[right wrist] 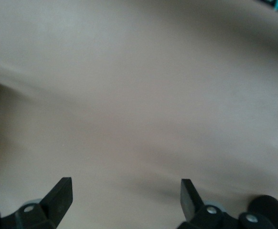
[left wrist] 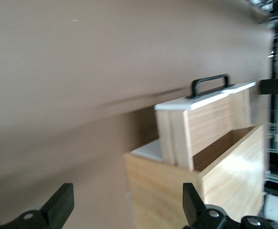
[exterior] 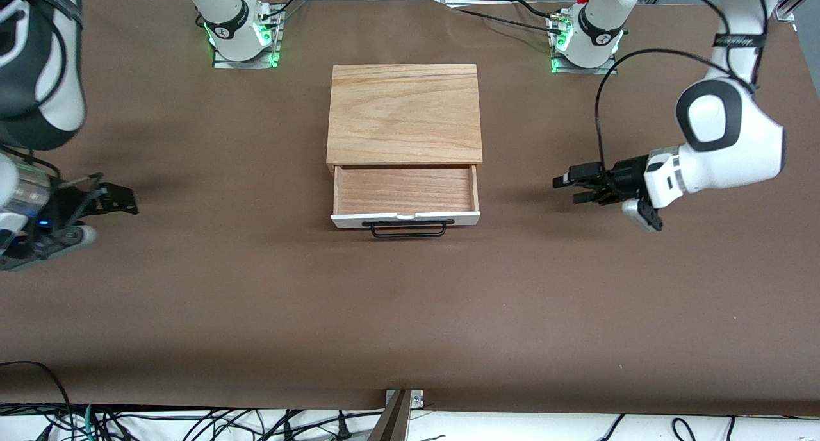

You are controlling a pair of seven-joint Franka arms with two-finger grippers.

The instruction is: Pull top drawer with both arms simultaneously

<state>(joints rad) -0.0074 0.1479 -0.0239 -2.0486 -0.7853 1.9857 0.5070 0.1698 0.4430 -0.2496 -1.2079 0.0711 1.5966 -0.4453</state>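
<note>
Front view: the cabinet (exterior: 403, 113) is sitting near the table's middle, a little toward twelve o'clock, its light wood-grain top facing up. The top drawer (exterior: 405, 200) is standing pulled out toward six o'clock, its reddish wood tray lying open to view, its white front panel and black bar handle (exterior: 407, 228) forming its nearest edge. The left gripper (exterior: 580, 186) is hovering over the brown table cover (exterior: 410, 313) at three o'clock from the drawer, well apart from it, fingers pointing toward the drawer and standing apart with nothing between them. The right gripper (exterior: 118, 199) is hanging over the cover at nine o'clock from the drawer, also well apart, fingers spread and holding nothing.

Left wrist view: two black fingertips (left wrist: 60, 202) are showing spread wide at the frame's six o'clock edge. Past them the cabinet (left wrist: 177, 186) and the pulled-out top drawer (left wrist: 201, 126) are appearing side-on, the handle (left wrist: 209, 84) sticking up from the white panel. Nothing is sitting between the fingers.

Right wrist view: the right gripper (right wrist: 124, 198) is showing its two fingertips (right wrist: 61, 193) wide apart over bare table cover (right wrist: 139, 95), gripping nothing.
</note>
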